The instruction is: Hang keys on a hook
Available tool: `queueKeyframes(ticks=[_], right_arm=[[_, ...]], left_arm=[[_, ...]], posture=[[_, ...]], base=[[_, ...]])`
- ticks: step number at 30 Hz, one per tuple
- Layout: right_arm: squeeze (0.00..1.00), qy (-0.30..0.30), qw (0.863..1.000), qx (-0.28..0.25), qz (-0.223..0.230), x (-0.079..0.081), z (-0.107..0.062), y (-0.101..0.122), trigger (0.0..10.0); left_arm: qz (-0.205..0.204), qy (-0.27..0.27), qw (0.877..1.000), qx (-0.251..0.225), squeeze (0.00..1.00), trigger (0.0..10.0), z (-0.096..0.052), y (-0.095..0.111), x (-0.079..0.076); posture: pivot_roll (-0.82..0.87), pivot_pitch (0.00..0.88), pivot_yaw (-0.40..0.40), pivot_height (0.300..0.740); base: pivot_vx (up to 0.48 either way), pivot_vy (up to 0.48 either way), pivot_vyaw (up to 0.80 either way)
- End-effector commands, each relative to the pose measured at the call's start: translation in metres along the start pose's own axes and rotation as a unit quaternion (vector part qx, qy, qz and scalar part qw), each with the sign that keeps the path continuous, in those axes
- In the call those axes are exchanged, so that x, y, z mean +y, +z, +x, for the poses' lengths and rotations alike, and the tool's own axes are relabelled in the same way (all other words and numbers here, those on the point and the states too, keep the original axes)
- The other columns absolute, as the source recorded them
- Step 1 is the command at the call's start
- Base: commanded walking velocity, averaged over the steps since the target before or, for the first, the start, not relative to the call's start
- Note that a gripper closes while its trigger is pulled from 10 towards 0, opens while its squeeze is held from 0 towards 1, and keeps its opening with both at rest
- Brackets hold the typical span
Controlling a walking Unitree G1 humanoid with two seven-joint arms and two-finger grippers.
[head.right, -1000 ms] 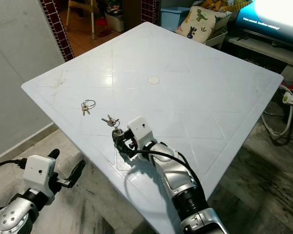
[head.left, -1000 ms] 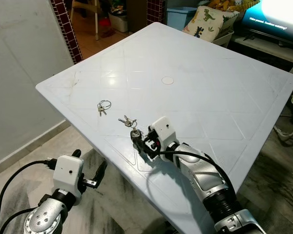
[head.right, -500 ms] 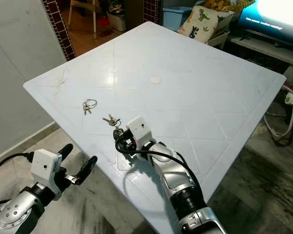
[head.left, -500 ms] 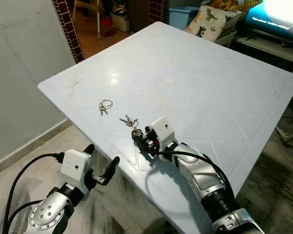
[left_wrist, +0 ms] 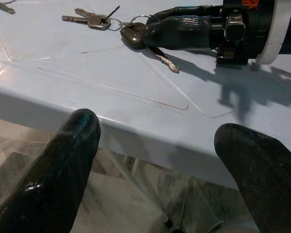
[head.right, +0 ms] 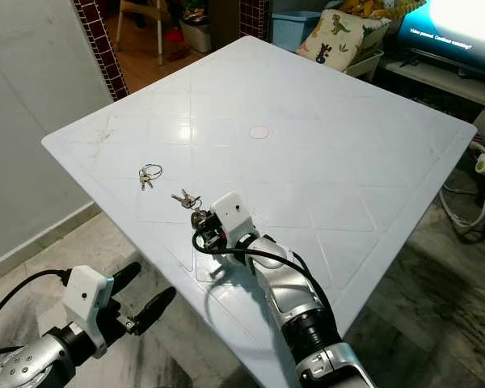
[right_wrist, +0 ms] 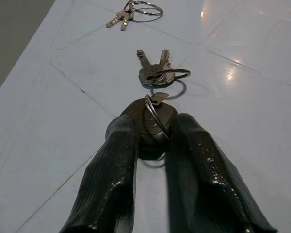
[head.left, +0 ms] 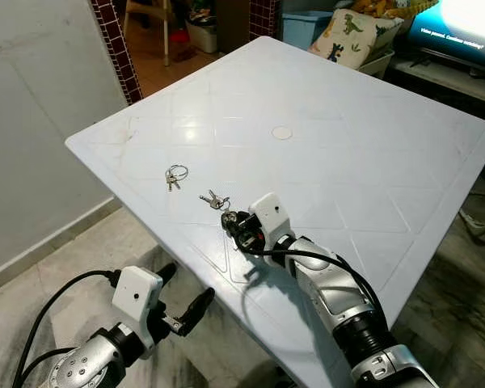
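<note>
Pinching the dark fob of the keys between its two black fingers, the right gripper rests low on the white table, with the metal keys and ring trailing just beyond its fingertips and a second key bunch farther out. A good lift would rise straight and slowly so the ring does not slip from the pinch. The left gripper is held in front of the table edge, fingers spread, holding nothing.
</note>
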State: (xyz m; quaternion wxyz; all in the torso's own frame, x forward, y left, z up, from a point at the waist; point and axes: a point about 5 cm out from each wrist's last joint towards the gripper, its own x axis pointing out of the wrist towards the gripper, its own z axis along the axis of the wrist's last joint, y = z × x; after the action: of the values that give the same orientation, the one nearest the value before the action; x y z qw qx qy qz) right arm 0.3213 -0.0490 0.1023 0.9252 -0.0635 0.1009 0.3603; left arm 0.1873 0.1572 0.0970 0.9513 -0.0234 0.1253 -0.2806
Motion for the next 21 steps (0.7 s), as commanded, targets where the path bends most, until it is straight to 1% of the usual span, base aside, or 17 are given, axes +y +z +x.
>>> queueKeyframes(ticks=[1,7,15,17,21], right_arm=[[0.0,-0.007,1.0,0.006,0.001,-0.003,0.0,-0.001,0.0],[0.0,-0.016,1.0,0.004,0.001,-0.008,-0.001,0.0,0.0],[0.0,-0.022,1.0,0.002,0.002,-0.01,-0.002,-0.001,0.0],[0.0,-0.026,1.0,0.0,0.002,-0.011,-0.002,-0.001,0.0],[0.0,-0.039,0.999,-0.005,0.007,-0.015,-0.004,0.001,0.0]], left_arm=[[0.001,0.0,1.0,0.002,0.0,10.0,-0.002,0.001,0.001],[0.006,0.0,1.0,0.002,0.0,10.0,-0.001,0.003,0.003],[0.012,0.012,1.0,-0.003,0.0,10.0,0.0,0.004,0.005],[0.022,0.025,0.999,-0.008,0.0,10.0,0.0,0.005,0.007],[0.029,0.056,0.998,-0.019,0.0,10.0,0.001,0.01,0.016]], posture=[[0.11,0.122,0.026,0.74],[0.11,0.126,0.028,0.74],[0.11,0.124,0.028,0.74],[0.11,0.124,0.028,0.74],[0.11,0.124,0.027,0.74]], base=[[0.0,0.0,0.0],[0.0,0.0,0.0],[0.0,0.0,0.0],[0.0,0.0,0.0],[0.0,0.0,0.0]])
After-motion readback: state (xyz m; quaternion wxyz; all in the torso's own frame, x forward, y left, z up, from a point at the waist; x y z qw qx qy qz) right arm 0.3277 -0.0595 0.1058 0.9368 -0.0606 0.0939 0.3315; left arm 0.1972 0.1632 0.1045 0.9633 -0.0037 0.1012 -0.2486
